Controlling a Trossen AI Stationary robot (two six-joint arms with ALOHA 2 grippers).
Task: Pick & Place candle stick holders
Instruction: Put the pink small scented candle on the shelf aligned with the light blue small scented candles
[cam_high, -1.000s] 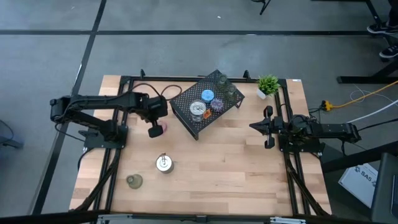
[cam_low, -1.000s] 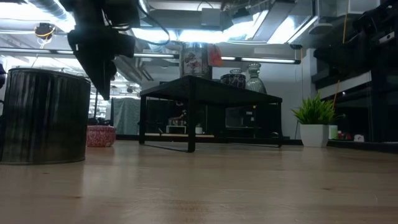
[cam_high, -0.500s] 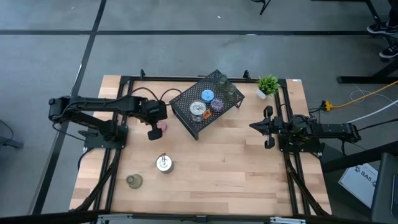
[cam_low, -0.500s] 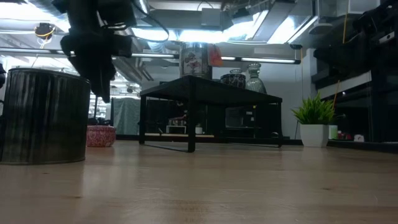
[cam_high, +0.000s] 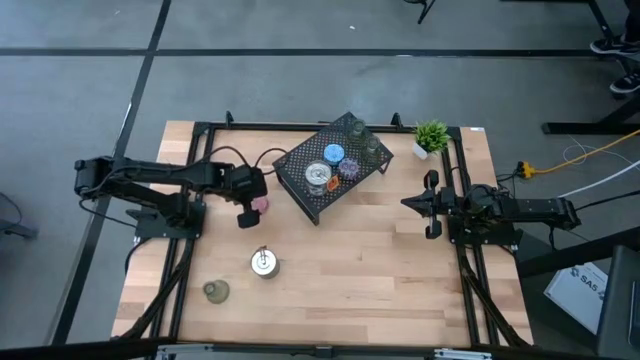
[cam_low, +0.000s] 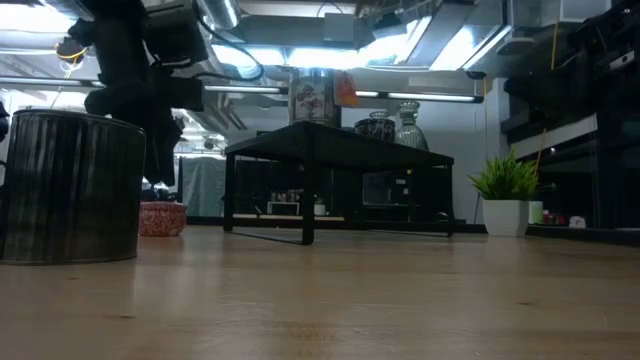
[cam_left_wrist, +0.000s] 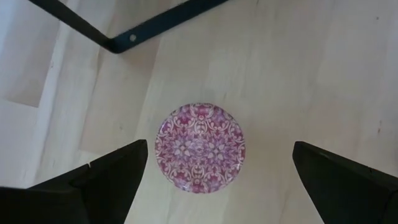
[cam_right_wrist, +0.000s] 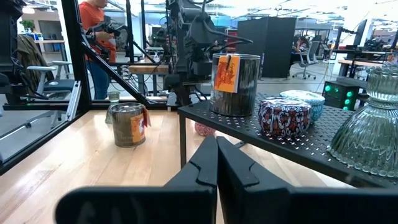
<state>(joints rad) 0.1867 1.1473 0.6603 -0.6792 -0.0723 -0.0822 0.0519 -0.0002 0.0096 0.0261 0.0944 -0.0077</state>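
A pink patterned round holder (cam_left_wrist: 199, 147) stands on the table just left of the black mesh rack (cam_high: 330, 168); it also shows in the high view (cam_high: 261, 203) and the low view (cam_low: 162, 218). My left gripper (cam_left_wrist: 221, 152) hangs open above it, pointing down, one finger on each side, touching nothing. It also shows in the high view (cam_high: 250, 209) and the low view (cam_low: 158, 165). On the rack stand a silver holder (cam_high: 318, 175), a blue one (cam_high: 334, 153), a purple one (cam_high: 349, 168) and green glass ones (cam_high: 372, 145). My right gripper (cam_high: 428, 205) waits shut at the right.
A silver holder with an orange label (cam_high: 263, 262) and an olive one (cam_high: 215, 291) stand on the table's near left part. A small potted plant (cam_high: 431, 135) stands at the far right. Black frame rails run along both table sides. A person shows beyond the table (cam_right_wrist: 99, 25).
My left gripper has come down toward the pink holder, staying open. The pink holder has not moved.
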